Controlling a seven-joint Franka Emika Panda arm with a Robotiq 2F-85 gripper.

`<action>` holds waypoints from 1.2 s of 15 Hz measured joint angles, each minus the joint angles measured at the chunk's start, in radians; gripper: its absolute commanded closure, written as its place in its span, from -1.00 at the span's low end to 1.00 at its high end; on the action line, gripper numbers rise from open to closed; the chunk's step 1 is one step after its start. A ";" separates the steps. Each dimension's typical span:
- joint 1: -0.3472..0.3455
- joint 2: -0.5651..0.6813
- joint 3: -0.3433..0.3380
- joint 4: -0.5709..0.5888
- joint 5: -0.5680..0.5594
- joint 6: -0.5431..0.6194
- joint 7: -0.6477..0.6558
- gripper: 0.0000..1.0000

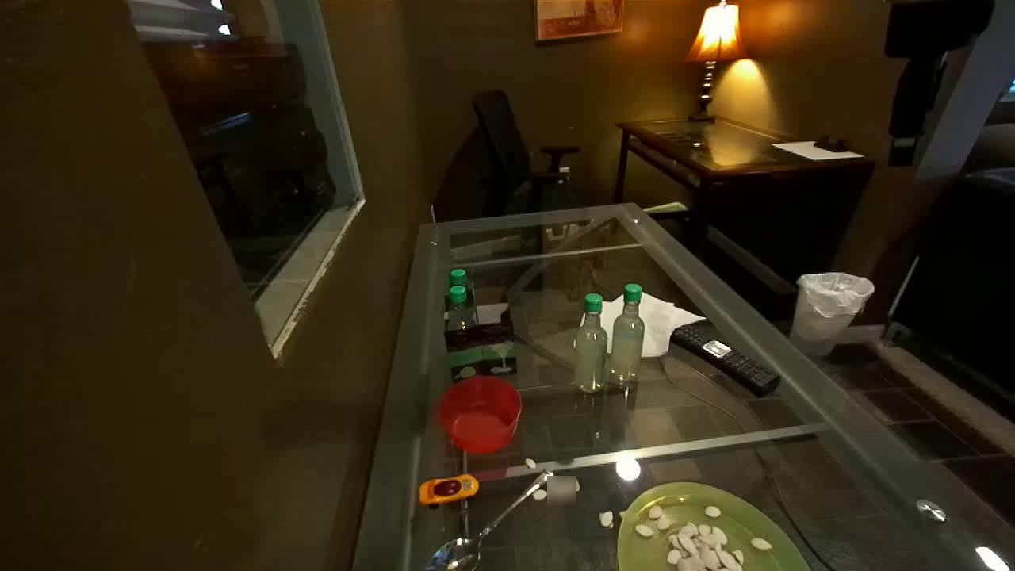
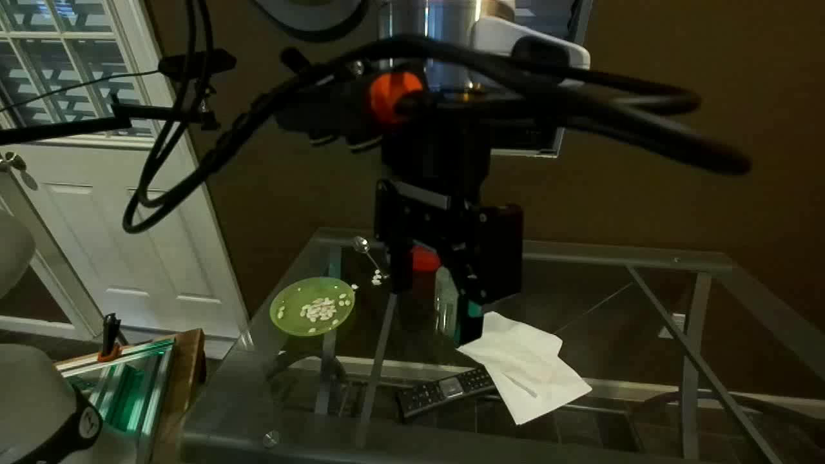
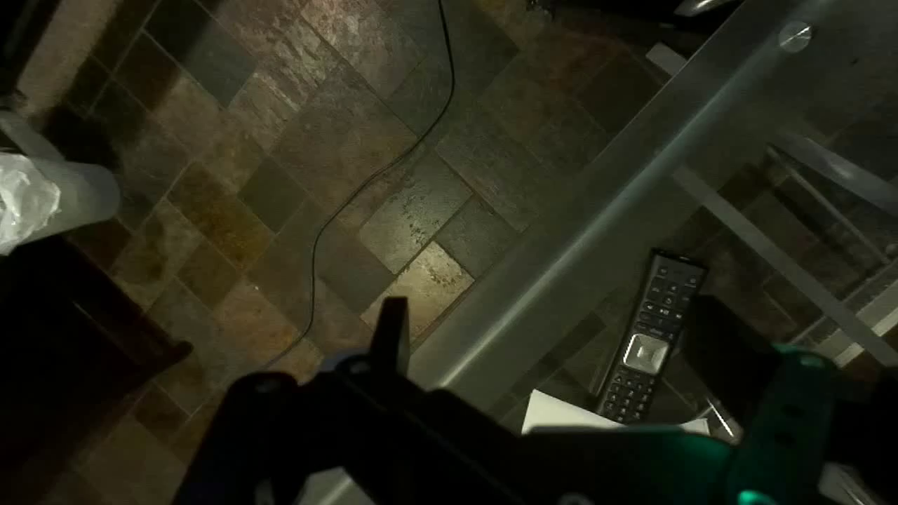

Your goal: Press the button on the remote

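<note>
The remote (image 1: 725,357) is a long black bar with small buttons and a silver pad in its middle. It lies flat on the glass table near its edge, also seen in an exterior view (image 2: 445,392) and in the wrist view (image 3: 652,330). One end touches or meets the white paper. My gripper (image 2: 435,312) is open and empty, pointing down well above the table. In the wrist view my gripper (image 3: 551,308) has its fingers wide apart. The right finger appears beside the remote; the left one appears over the floor. The gripper body hides the remote's lower tip there.
White paper (image 2: 532,370) lies by the remote. Two green-capped bottles (image 1: 591,349) stand close to it. A red bowl (image 1: 480,416), green plate (image 1: 642,547), spoon (image 1: 507,511) and orange toy car (image 1: 449,489) are farther along. A black hanging shape (image 1: 916,95) may be the gripper.
</note>
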 measured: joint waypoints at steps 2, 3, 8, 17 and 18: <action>0.000 0.000 0.000 0.000 0.000 0.000 0.000 -1.00; 0.000 0.000 0.000 0.000 0.000 0.000 0.000 -1.00; 0.000 0.000 0.000 0.000 0.000 0.000 0.000 -1.00; 0.068 0.092 -0.001 -0.038 0.356 0.181 -0.117 -0.32; 0.070 0.118 -0.001 -0.037 0.414 0.191 -0.138 -0.18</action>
